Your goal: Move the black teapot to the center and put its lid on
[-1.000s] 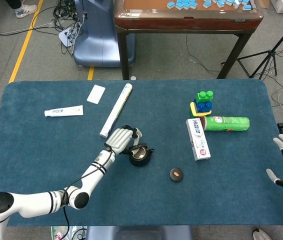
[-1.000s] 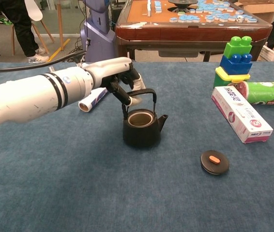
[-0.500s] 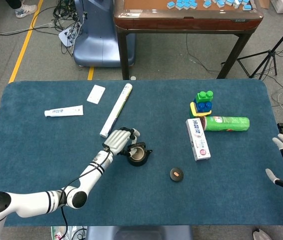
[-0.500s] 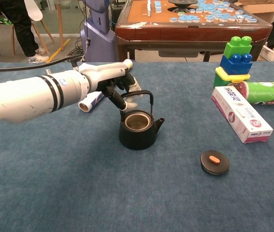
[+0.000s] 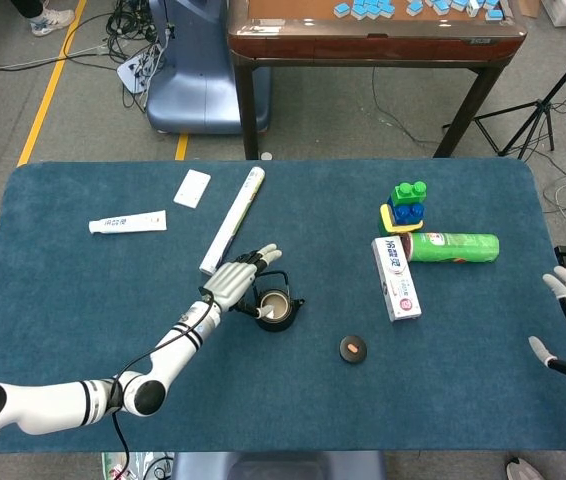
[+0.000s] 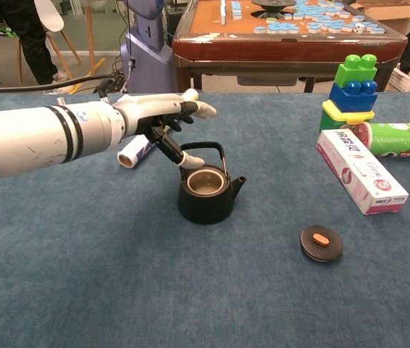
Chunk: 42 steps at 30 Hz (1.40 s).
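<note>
Your left hand (image 6: 163, 116) hovers spread over the black cast-iron teapot (image 6: 206, 193); its round black lid (image 6: 321, 243) lies apart. The toothpaste box's label is readable.

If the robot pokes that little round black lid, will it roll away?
Probably not. The lid lies flat on the blue cloth, knob up, so a poke would likely just slide it. The cloth looks fuzzy and should slow it. Tipped on edge, though, its round rim might roll.

Bright even indoor light, soft faint shadows, sharp focus, no glare
</note>
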Each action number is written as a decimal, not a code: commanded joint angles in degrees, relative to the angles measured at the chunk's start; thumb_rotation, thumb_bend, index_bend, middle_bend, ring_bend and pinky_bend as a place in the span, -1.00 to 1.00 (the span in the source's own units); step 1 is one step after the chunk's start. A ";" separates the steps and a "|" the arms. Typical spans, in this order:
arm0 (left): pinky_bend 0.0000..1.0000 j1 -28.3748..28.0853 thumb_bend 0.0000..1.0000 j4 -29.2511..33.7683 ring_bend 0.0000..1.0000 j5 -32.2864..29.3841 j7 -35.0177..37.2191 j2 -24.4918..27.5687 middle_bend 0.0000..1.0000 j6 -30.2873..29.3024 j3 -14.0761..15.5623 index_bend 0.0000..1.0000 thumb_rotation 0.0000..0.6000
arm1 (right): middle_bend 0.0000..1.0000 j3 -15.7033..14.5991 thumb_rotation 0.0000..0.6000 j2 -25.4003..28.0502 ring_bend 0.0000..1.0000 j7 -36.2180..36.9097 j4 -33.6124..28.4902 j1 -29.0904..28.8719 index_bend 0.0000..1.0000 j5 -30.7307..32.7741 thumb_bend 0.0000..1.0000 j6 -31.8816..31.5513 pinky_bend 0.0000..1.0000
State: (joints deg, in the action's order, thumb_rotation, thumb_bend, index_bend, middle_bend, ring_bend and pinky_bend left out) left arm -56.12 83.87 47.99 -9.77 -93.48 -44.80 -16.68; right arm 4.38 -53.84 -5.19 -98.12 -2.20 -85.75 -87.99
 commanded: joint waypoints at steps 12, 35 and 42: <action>-0.92 6.18 -0.54 7.56 -1.00 4.85 3.86 7.39 -1.00 -6.46 1.14 -1.00 0.77 | -0.74 -0.22 1.00 0.84 -1.00 -0.62 -1.16 -1.22 -0.72 -2.63 -0.46 0.97 -1.00; -0.92 28.23 -0.54 19.52 -1.00 20.06 5.96 25.60 -1.00 -30.63 10.38 -1.00 1.00 | -0.71 -1.00 1.00 1.29 -1.00 -4.10 -6.22 -13.82 -0.52 -13.20 -0.46 15.81 -1.00; -0.92 34.29 -0.54 18.95 -1.00 25.10 5.76 27.12 -1.00 -35.99 14.29 -1.00 1.00 | -0.71 -1.58 1.00 0.48 -1.00 -5.52 -8.06 -19.57 -0.41 -15.59 -0.46 23.90 -1.00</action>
State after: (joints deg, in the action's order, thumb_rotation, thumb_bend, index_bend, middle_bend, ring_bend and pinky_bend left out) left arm -22.71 102.85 72.39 -4.05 -66.85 -80.12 -3.15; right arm 3.07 -52.94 -10.08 -105.42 -20.01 -100.41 -66.17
